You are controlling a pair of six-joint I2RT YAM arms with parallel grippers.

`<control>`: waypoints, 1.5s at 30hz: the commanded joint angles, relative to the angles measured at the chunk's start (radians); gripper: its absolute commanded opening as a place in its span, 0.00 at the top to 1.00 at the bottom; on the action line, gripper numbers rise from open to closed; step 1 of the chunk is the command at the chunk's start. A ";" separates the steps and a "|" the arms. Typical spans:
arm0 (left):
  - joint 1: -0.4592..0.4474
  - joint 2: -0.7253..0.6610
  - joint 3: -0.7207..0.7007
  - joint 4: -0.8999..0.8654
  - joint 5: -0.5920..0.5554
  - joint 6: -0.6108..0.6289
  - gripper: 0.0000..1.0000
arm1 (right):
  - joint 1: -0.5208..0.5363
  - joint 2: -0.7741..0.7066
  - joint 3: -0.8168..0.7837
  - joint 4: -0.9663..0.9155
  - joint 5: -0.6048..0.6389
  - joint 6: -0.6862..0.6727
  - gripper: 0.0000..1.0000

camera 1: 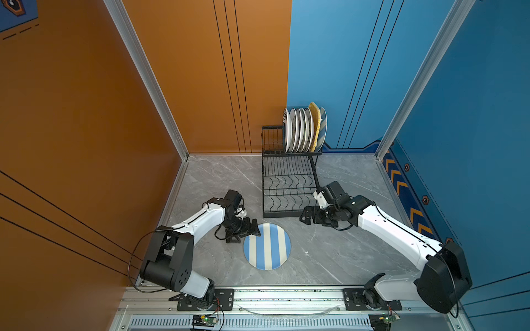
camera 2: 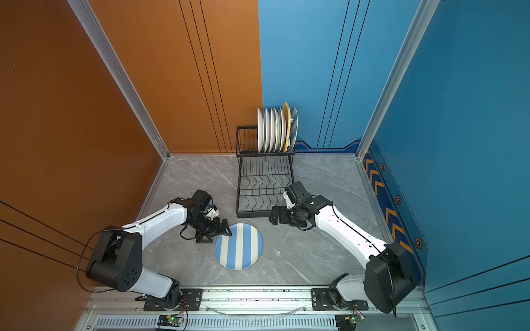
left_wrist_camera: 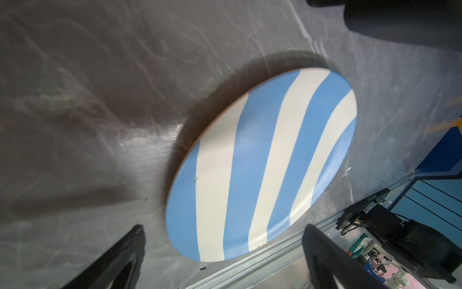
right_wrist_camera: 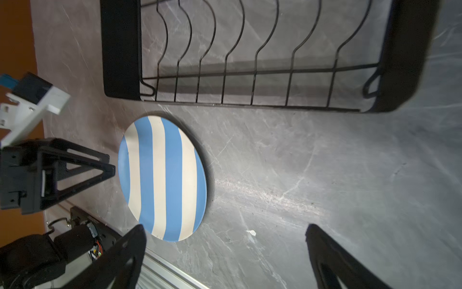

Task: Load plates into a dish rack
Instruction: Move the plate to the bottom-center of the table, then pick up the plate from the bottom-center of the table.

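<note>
top views, left gripper [camera 1: 244,233]: jaws apart, nothing between them.
top views, striped plate [camera 1: 267,246]: flat on the table [camera 1: 329,258], directly ahead of the left jaws. One fingertip overlaps the near rim and the other sits just off it. Contact cannot be confirmed.
top views, right gripper [camera 1: 304,217]: jaws apart and empty. The striped plate is near the tips, not between them.
top views, dish rack [camera 1: 286,189]: just beside the right jaws, and beyond the plate from the left jaws.
top views, racked plates [camera 2: 275,130]: standing on edge in the upper tier, well beyond both jaws. Free slots remain at one end of the row.
left wrist view, striped plate [left_wrist_camera: 262,162]: ahead of the open jaws, roughly centred between the two fingers. A shadow shows under the rim.
right wrist view, left gripper [right_wrist_camera: 110,165]: tips just beside the plate rim.
right wrist view, dish rack [right_wrist_camera: 120,50]: lower tier ahead of the right jaws, with no plate in it.
step in hand (judged): the left jaws take the rim of the last loose plate.
procedure: put one finger under the rim and one over it. Seat the rim deep between the jaws before closing. Lift only once the grip is firm, then tip the plate on edge and align it with a free slot.
caution: a shallow pinch is likely to slip, and pushing the rim will slide the plate away from the jaws.
</note>
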 commanded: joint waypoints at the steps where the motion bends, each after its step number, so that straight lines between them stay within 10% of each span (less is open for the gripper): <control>1: 0.016 -0.035 -0.053 0.011 -0.021 0.021 0.00 | 0.039 0.054 0.007 0.011 -0.058 -0.041 0.00; 45: -0.113 -0.001 -0.176 0.228 0.123 -0.092 0.26 | 0.161 0.328 -0.133 0.338 -0.250 0.096 0.27</control>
